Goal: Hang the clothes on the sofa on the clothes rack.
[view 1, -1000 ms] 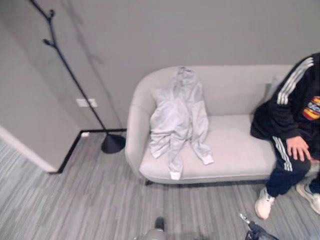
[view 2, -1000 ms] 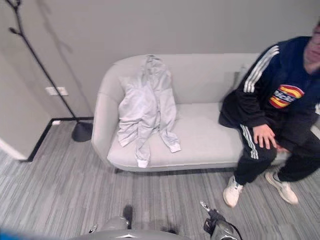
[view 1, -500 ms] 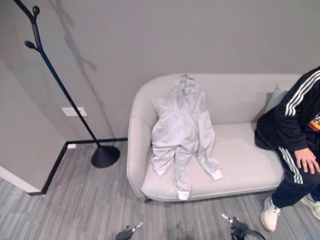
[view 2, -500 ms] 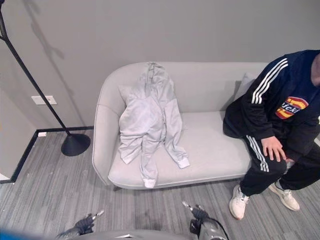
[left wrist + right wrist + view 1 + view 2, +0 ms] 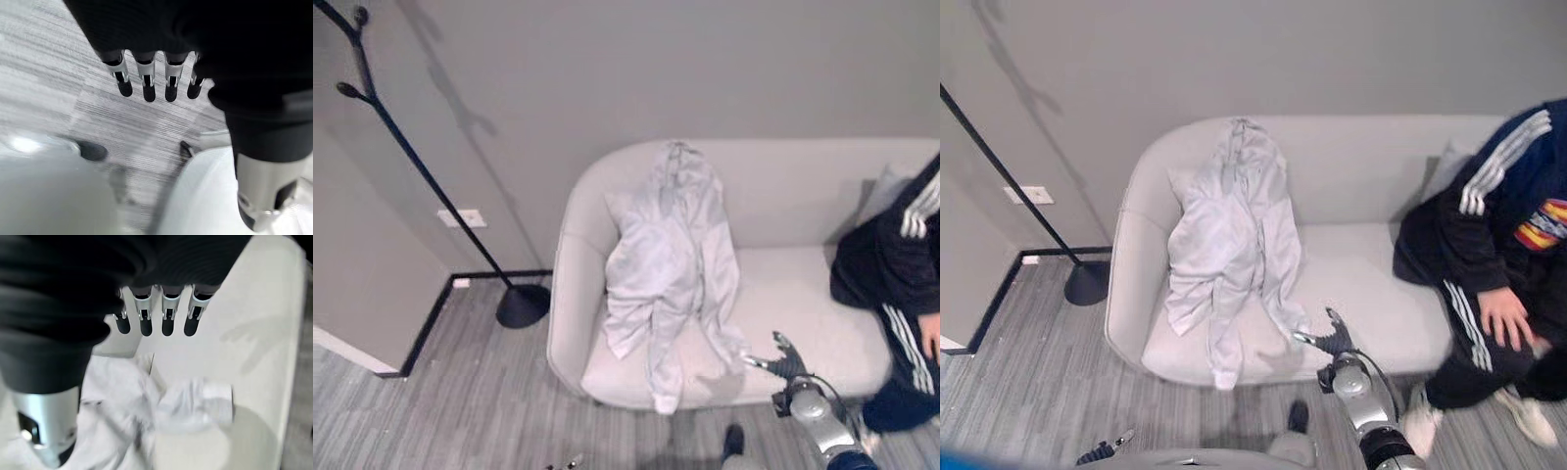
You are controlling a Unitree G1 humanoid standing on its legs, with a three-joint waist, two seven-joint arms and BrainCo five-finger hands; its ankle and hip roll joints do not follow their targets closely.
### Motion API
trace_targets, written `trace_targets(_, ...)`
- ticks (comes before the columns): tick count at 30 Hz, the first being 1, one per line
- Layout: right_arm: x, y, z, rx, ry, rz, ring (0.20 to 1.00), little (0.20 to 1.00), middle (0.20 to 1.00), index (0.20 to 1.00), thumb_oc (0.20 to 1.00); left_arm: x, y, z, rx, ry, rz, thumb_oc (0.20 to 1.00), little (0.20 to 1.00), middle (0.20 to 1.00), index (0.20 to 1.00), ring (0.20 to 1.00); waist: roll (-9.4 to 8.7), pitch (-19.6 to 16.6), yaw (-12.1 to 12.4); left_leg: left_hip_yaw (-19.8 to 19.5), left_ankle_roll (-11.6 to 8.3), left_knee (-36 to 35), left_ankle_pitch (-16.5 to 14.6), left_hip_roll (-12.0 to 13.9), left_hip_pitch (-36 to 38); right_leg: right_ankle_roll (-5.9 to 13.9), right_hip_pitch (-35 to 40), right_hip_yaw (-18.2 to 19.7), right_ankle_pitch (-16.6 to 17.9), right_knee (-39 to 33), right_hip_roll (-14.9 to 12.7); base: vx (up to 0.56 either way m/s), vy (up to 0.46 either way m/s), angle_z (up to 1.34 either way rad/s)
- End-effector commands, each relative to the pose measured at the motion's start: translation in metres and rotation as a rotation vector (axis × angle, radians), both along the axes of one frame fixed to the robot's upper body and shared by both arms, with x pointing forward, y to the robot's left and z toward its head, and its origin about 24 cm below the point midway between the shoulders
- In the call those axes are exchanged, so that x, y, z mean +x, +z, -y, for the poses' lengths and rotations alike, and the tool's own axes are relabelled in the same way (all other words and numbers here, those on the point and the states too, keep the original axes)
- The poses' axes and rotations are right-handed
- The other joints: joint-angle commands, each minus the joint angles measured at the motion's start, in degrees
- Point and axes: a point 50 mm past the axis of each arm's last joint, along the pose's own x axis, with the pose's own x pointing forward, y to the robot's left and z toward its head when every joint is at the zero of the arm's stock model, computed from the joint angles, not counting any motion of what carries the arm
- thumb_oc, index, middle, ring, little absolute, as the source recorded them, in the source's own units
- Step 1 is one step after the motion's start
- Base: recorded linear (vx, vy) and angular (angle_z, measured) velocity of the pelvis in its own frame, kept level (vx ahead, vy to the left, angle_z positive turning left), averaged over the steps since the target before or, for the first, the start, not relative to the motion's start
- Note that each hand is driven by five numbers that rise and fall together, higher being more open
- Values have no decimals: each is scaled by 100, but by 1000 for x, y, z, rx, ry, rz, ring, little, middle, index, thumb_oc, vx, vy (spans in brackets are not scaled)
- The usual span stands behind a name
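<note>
From the left eye, the right hand (image 5: 787, 364) reaches out over the front of the sofa (image 5: 803, 323). Its fingers are spread wide and hold nothing. It floats just beside one sleeve end of the light grey hoodie (image 5: 671, 264), not touching it. The hoodie lies on the sofa, with its hood up over the sofa back and its sleeves hanging down to the seat edge. A black clothes rack (image 5: 431, 176) stands on the floor by the wall, well apart from the hoodie. A person (image 5: 901, 284) in a dark jacket sits at the far end of the sofa and is cut off by the edge.

From the right eye, the same open hand sits near the sleeve cuff. The left hand (image 5: 1102, 452) peeks in low down, too small to read.

From the left wrist, the left hand's fingers (image 5: 146, 81) hang straight and apart, with the thumb off to one side. They hold nothing, and striped grey floor (image 5: 58, 88) lies past them.

From the right wrist, the right hand's fingers (image 5: 166, 316) are straight and apart above the seat. The white cuff (image 5: 205, 404) lies past them, blurry.
</note>
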Motion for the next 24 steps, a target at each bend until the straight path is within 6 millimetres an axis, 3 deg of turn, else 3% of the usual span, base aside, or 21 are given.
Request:
trace_targets(1,34,24,-1,-43,1,136,1000,1000,1000,1000,1000,17,2,4,18,-43,44,1000,1000,1000,1000,1000,-238,-23,-26,-177,-70,400,-492,275,-262,204,-910,162,-298,716,-284,305,-227,26)
trace_targets(6,44,19,7,32,-121,120,1000,1000,1000,1000,1000,26,3,10,23,-143,57,1000,1000,1000,1000,1000,-60,23,-4,-393,-190,318,-304,645,-554,51,-1332,-67,-702,1374,-182,94,-77,36)
trace_targets(8,63,26,1,108,-158,143,1000,1000,1000,1000,1000,37,6,13,29,-165,94,1000,1000,1000,1000,1000,6,170,72,-417,-202,230,-191,705,-745,56,-1680,-78,-751,1662,-251,-38,22,36)
trace_targets(12,86,38,-4,148,-180,156,1000,1000,1000,1000,1000,47,8,14,29,-179,131,1000,1000,1000,1000,1000,105,364,206,-449,-208,100,-95,696,-930,60,-2066,-55,-752,1931,-358,-62,55,13)
trace_targets(18,124,76,-3,171,-222,268,1000,1000,1000,1000,1000,60,12,15,34,-172,181,1000,1000,1000,1000,1000,254,639,348,-584,-245,-75,61,653,-1176,108,-2364,-91,-748,2119,-539,-38,50,15)
trace_targets(24,140,96,-4,176,-221,321,1000,1000,1000,1000,1000,68,14,18,30,-178,204,1000,1000,1000,1000,1000,343,819,426,-733,-274,-132,154,648,-1367,124,-2525,-182,-771,2259,-643,-4,11,14)
